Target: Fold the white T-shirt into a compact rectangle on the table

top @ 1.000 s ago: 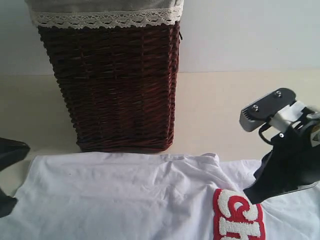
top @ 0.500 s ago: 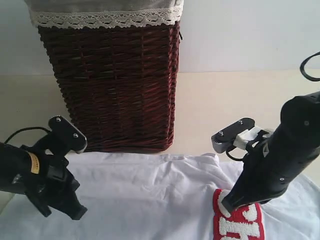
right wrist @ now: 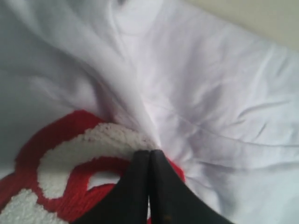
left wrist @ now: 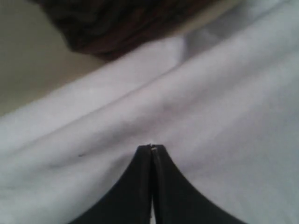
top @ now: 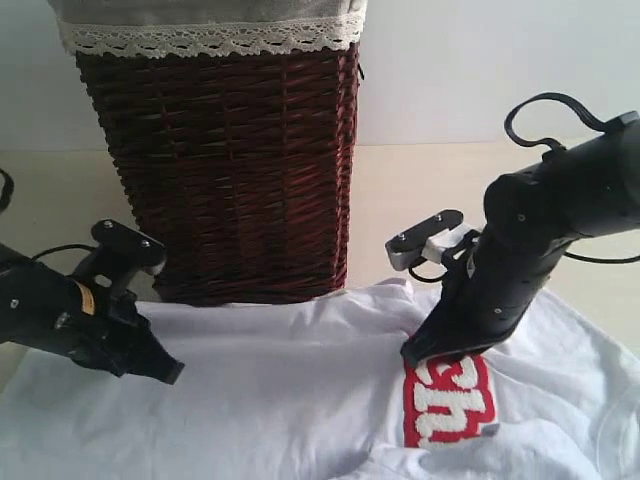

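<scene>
**Exterior view.** A thin white T-shirt [top: 290, 400] is shown spread, loosely wrinkled, over the near part of a broad, smooth cream table [top: 400, 180]. Its far edge lies just in front of a tall dark-brown wicker basket [top: 230, 150], which is fitted with a cream lace-trimmed cloth liner [top: 210, 35]. Fuzzy white lettering [top: 445, 400] outlined in red is seen on the right half of the garment. The black left gripper [top: 170, 372] is lowered onto the left part of the cloth. The black right gripper [top: 410, 355] is set at the upper edge of the lettering, and the cloth is puckered around it.

**Left wrist view.** The jaws of the left gripper [left wrist: 152, 150] are seen pressed together with no gap, and the tips rest on the white T-shirt [left wrist: 210, 93]. Whether cloth is nipped between them cannot be told. The wicker basket [left wrist: 117, 23] and a strip of table [left wrist: 28, 65] are seen beyond.

**Right wrist view.** The jaws of the right gripper [right wrist: 150, 154] are likewise closed tight. A ridge of the white T-shirt [right wrist: 219, 93] lies beside their tips, and no pinch of cloth is seen held. The lettering [right wrist: 70, 163] lies directly beside the tips, and a corner of the table [right wrist: 266, 18] is visible past the cloth.
</scene>
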`<state>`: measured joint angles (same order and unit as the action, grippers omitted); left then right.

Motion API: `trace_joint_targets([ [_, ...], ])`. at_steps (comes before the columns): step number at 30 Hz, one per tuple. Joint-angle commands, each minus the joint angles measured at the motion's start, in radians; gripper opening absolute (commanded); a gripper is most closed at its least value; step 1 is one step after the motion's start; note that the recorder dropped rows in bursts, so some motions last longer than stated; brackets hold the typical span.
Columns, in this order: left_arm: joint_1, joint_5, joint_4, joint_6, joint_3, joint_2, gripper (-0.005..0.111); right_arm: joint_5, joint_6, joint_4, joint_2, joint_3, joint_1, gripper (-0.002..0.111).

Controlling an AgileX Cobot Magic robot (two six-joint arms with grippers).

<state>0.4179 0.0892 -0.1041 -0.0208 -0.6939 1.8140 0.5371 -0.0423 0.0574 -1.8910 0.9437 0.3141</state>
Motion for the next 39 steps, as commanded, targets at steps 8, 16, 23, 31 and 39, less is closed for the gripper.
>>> trace_joint_targets([
  [8,-0.119,0.064,0.003,0.083,0.008,-0.057,0.0,0.041,0.154,0.299,0.011,0.137,0.0,0.0],
  [16,-0.112,0.18,0.003,0.046,0.008,-0.29,0.0,0.336,-0.14,0.063,0.205,0.122,0.0,0.0],
  [23,-0.037,0.472,0.132,-0.15,0.008,-0.492,0.0,0.481,-0.459,-0.272,0.293,0.067,0.0,0.001],
  [31,0.002,0.643,0.309,-0.259,0.064,-0.58,0.0,0.363,-0.401,-0.226,0.308,-0.059,0.0,0.048],
  [39,0.002,0.632,0.358,-0.267,0.114,-0.587,0.042,0.219,-0.355,-0.164,0.288,-0.161,0.0,0.051],
])
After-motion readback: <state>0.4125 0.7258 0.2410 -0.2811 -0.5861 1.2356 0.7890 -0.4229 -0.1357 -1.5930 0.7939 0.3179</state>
